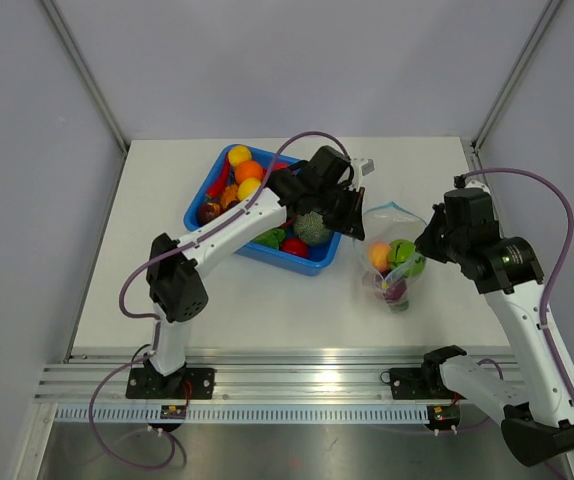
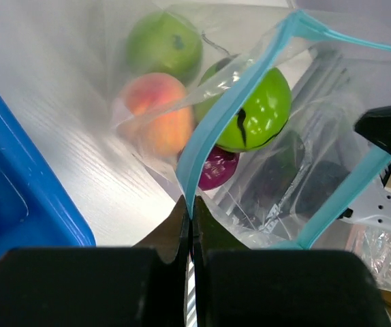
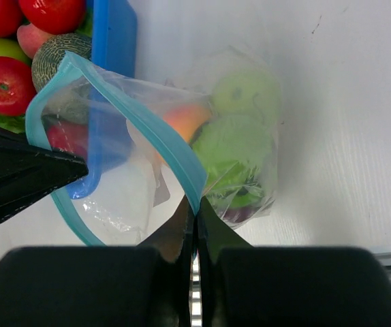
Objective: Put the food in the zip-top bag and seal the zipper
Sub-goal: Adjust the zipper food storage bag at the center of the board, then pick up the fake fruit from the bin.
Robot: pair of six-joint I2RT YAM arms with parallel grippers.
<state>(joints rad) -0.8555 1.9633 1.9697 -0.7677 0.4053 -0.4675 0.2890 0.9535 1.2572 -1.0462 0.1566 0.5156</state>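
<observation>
Blue bin point(image 1: 210, 212) sits at 11 o'clock on the bench point(image 1: 167, 300), holding loose food point(image 1: 249, 171): yellow, orange, red pieces and a netted melon point(image 1: 314, 228). Left hand point(image 2: 189, 208) reaches over the bin's 3 o'clock corner, fingers fully closed, pinching the zipper point(image 2: 206, 129) at the bag's 9 o'clock end. Zip-top bag point(image 1: 392, 270) is held upright by both hands just beside the bin at its 3 o'clock, mouth spread wide and unsealed, pointing to 12. Inside: a peach point(image 1: 378, 256), two green apples point(image 1: 404, 255), something purple point(image 1: 392, 290) at the bottom. Right hand point(image 3: 193, 208) at the bag's 3 o'clock end, fingers also closed tight on the zipper strip.
</observation>
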